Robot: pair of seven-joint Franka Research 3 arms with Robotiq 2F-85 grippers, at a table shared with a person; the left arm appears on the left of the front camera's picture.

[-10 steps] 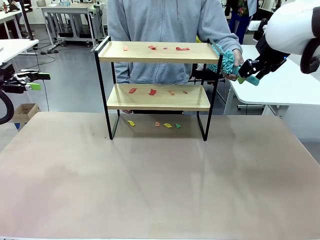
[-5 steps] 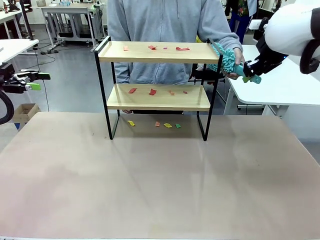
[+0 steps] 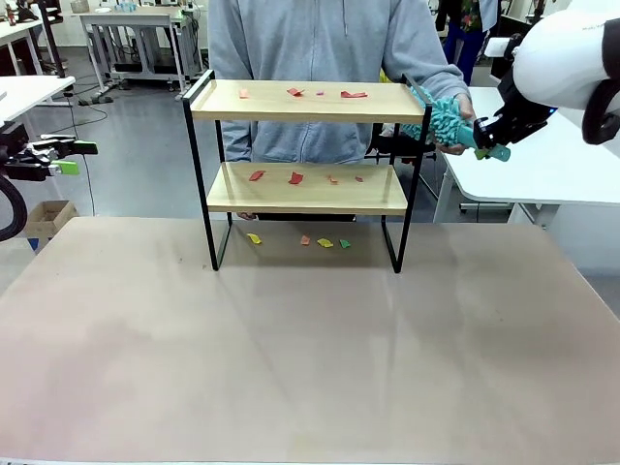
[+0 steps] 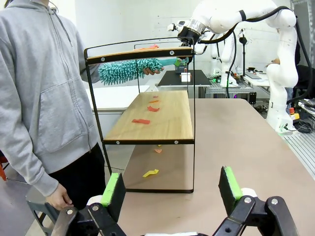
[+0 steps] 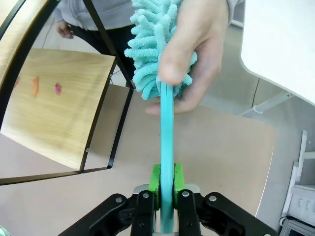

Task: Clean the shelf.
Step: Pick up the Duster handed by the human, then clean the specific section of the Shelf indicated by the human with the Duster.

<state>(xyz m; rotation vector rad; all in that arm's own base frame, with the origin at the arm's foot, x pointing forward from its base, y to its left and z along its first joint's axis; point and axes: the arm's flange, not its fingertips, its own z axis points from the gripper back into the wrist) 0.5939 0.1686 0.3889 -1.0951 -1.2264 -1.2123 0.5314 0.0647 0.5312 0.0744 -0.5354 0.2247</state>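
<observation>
The shelf [image 3: 300,102] stands at the table's far side, two wooden boards in a black frame, also seen end-on from the left wrist [image 4: 162,115]. Red and orange scraps [image 3: 295,177] lie on both boards, and several yellow, orange and green ones [image 3: 325,242] on the table beneath. A person's hand [image 5: 197,59] holds a teal fluffy duster [image 3: 441,118] by the shelf's right end. My right gripper [image 3: 484,136] is shut on the duster's handle [image 5: 166,162]. My left gripper [image 4: 170,189] stands open at the far left, holding nothing.
The person in a grey hoodie [image 3: 325,39] stands behind the shelf. A white table [image 3: 542,160] sits to the right, behind my right arm. The brown table [image 3: 310,349] spreads wide in front of the shelf.
My right gripper has closed on the duster's handle and stayed almost in place. The left arm has stayed still.
</observation>
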